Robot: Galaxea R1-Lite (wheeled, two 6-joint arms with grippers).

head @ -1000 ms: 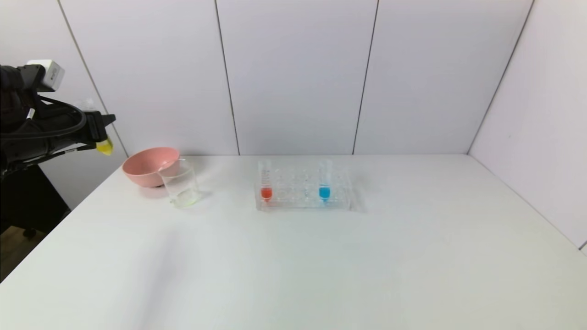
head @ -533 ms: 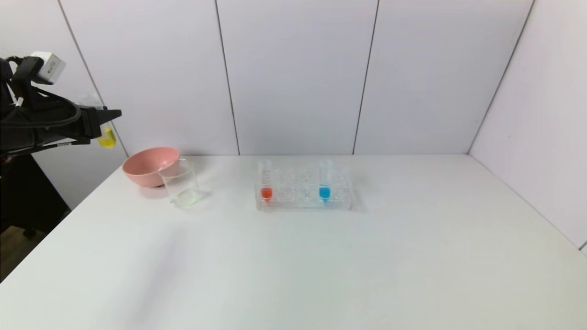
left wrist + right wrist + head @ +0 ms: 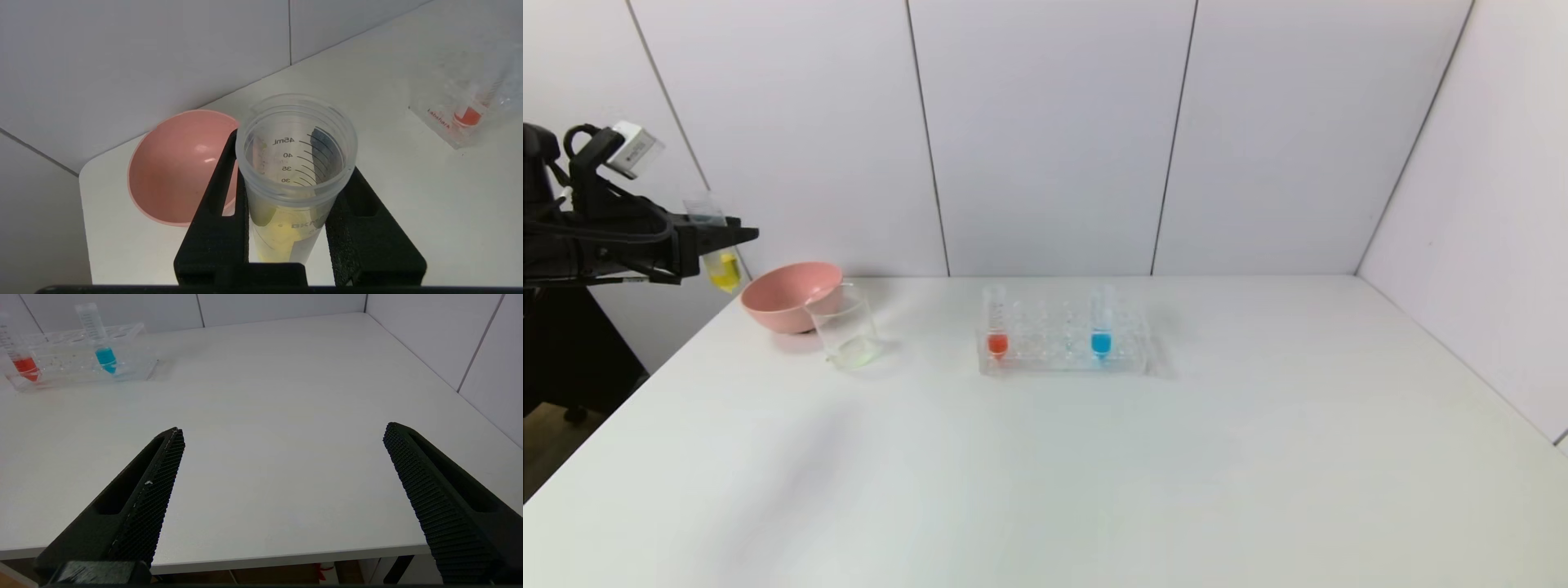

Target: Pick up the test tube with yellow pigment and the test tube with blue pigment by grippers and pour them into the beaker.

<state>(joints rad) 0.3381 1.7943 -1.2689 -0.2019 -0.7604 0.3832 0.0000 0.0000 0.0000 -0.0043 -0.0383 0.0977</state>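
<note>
left gripper (image 3: 737, 238), frame left, clamps yellow tube (image 3: 721, 263) upright left of pink bowl (image 3: 786, 296), keeping pigment in; right gripper (image 3: 282, 437) gapes idle.

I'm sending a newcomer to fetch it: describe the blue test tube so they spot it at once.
On the white table, find the clear plastic tube rack near the back wall. Two slim clear graduated tubes stand upright in it. Take the right-hand one, the test tube with bright blue liquid in its tip; its neighbour, the left-hand tube, holds red.

Round pink plastic bowl (image 3: 789, 296) rests at white tabletop (image 3: 1094, 474) rear-left; clear plastic tube rack (image 3: 1063, 347) holds a red-tipped clear tube (image 3: 996, 323).
</note>
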